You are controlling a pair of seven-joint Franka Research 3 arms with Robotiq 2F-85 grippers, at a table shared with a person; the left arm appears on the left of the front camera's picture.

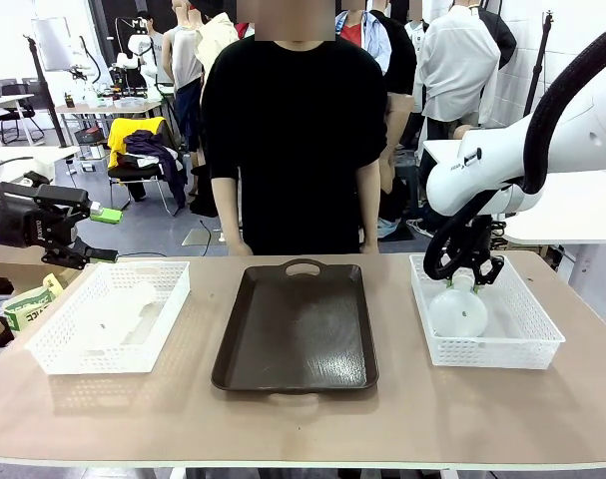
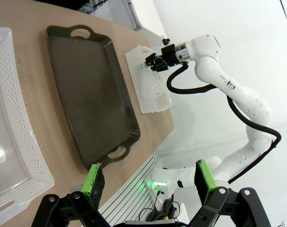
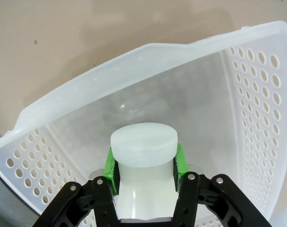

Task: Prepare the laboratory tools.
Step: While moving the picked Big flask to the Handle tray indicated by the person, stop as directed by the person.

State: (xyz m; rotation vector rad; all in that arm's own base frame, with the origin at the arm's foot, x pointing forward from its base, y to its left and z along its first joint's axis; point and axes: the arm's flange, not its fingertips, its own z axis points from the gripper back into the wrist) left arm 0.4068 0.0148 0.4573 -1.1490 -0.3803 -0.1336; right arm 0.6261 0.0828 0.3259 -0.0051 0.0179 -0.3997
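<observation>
Baskets of white mesh, two of them, sit on the counter (image 1: 183,409): one left basket (image 1: 53,359) and one right basket (image 1: 487,354), with a single dark brown tray (image 1: 295,329) between them and nothing on it. I count two whitish flasks, one in each basket. The first flask (image 1: 458,311) lies on its side in the near left part of the right basket, and my right hand (image 1: 469,271) is clenched on its neck from above. In my right wrist view the green pads (image 3: 111,166) press both sides of the neck just under the flat round mouth, but I cannot tell whether the flask rests on the basket floor. The second flask (image 1: 123,309) lies in the left basket, pale against the mesh and hard to make out. My left hand (image 1: 88,232) hangs off the left end of the counter, well apart from that basket, released, its two green pads (image 2: 93,177) spread wide with nothing between them. One person (image 1: 293,130) in black stands at the far side behind the tray.
</observation>
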